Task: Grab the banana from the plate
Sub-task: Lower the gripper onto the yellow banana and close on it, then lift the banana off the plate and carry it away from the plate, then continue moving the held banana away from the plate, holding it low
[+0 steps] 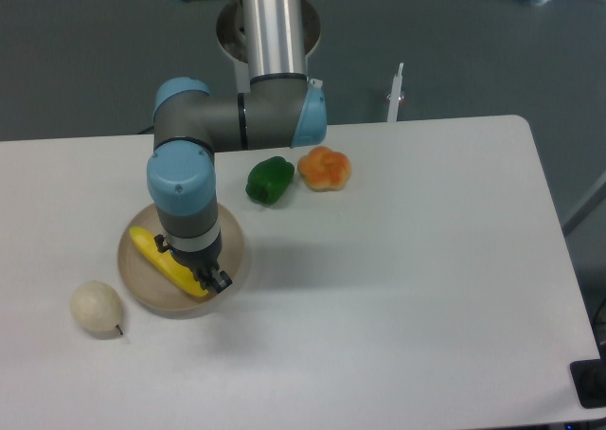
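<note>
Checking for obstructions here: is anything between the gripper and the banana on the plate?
Nothing visible. The gripper is right at the banana on the plate; the pear lies off to the side.

White table [398, 259], beige plate [138, 293] near its left, cream pear [97, 308] beside it, green pepper [270, 181], orange fruit [325, 169]

UR5e arm [237, 117]: silver-grey metal tubes w/ light-blue caps on rounded joints, dark grey housings betw. them. Wrist ends in small black gripper [204, 277]. Surface smooth, slightly glossy.

Even overhead light; soft shadows
</note>
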Robot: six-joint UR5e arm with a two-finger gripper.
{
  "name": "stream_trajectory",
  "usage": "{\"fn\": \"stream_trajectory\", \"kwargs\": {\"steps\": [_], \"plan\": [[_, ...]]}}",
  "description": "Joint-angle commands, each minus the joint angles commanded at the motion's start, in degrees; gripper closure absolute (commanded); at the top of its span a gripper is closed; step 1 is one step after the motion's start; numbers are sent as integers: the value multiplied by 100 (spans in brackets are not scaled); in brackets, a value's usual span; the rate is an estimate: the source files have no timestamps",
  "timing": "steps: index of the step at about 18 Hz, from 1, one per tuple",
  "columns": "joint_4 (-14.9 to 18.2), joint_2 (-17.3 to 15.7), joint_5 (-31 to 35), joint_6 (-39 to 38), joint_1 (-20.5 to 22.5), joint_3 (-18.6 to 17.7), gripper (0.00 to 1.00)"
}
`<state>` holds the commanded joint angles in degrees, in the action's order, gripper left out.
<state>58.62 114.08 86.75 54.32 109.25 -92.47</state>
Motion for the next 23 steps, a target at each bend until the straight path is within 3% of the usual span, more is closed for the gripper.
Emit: {"fn": "stream_trajectory", "kwargs": {"steps": [4,10,13,18,23], "plan": [[351,-263,9,9,175,290,100],[361,-255,-70,219,992,641,100],[413,-97,-228,430,1580,923,100],[1160,298,-176,1097,2249,1511,100],[1134,746,26,1441,2522,1696,100]]}}
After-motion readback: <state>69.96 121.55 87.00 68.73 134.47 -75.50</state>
